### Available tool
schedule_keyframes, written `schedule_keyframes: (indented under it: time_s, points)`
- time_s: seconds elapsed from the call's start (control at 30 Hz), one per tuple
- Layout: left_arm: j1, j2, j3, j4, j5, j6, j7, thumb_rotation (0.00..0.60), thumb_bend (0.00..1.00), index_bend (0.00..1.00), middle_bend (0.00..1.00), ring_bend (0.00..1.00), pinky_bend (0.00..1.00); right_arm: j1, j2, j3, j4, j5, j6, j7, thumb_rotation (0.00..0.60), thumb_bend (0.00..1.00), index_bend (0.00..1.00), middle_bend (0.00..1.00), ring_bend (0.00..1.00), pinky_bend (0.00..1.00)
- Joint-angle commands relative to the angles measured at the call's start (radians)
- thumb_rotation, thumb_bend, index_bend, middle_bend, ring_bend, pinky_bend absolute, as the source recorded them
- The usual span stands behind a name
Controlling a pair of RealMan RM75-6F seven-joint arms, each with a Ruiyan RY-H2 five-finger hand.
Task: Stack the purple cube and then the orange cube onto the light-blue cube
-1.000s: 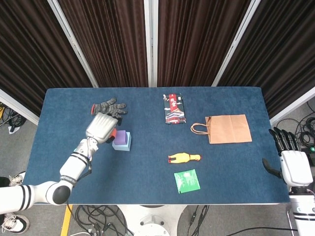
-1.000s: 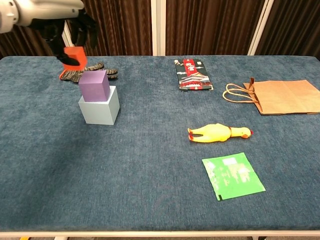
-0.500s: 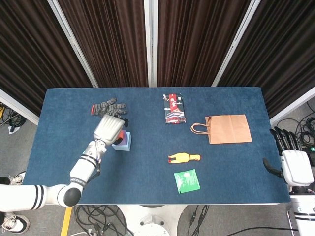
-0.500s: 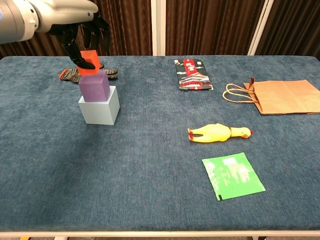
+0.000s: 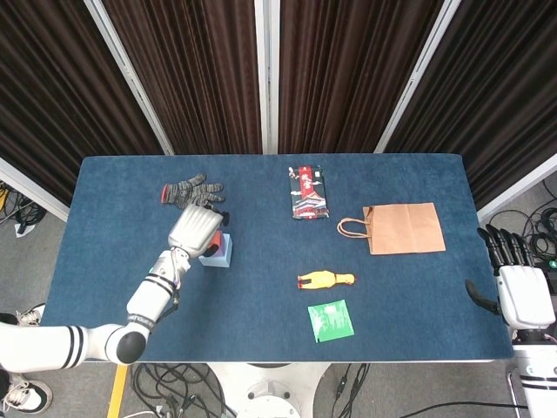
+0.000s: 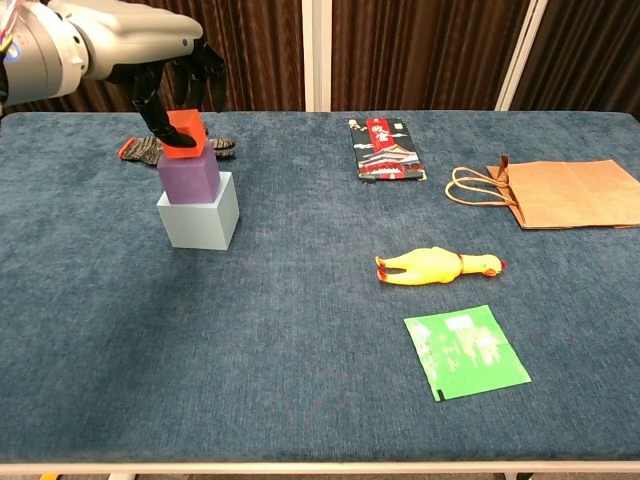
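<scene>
- The purple cube [image 6: 189, 173] already sits on the light-blue cube [image 6: 199, 217], which rests on the blue surface [image 6: 300, 380] toward its left side, in front of a grey knit glove [image 5: 192, 191]. That first step looks done.
- The orange cube [image 6: 184, 136] is at, or just above, the top face of the purple cube — the chest view cannot settle whether the two faces touch. It sits toward the back-left of that face, not centred.
- The left hand [image 6: 170, 80] grips the orange cube from above, with dark fingers [image 6: 150, 110] down on either side of it. In the head view the hand's pale back covers part of the stack, but a patch of orange, a bit of purple and much of the light-blue cube still show.
- What seems left: seat the orange cube squarely, let go, and lift the hand away without knocking the tower.
- Orientation: the orange cube has no long axis. It looks slightly tilted and turned against the purple cube below, which in turn stands a little skewed on the light-blue one.
- The right hand [image 5: 520, 287] is at the far right edge of the head view, off the surface — fingers straight and apart, holding nothing.
- A paper bag [image 6: 560, 192], a rubber chicken [image 6: 437, 265], a green packet [image 6: 465, 352] and a printed pouch [image 6: 387, 149] lie well apart from the stack.
</scene>
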Motion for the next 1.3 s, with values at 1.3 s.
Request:
schedule_keyframes:
  time_s: [1.3]
  points:
    - [0.364,0.211,0.241,-0.184,0.075,0.389,-0.123,0.6,0.14,0.26,0.26,0.24,0.34,0.001,-0.001,0.0,-0.011,0.012,-0.006,-0.023,0.6,0.24,0.07,0.04,0.0,0.0]
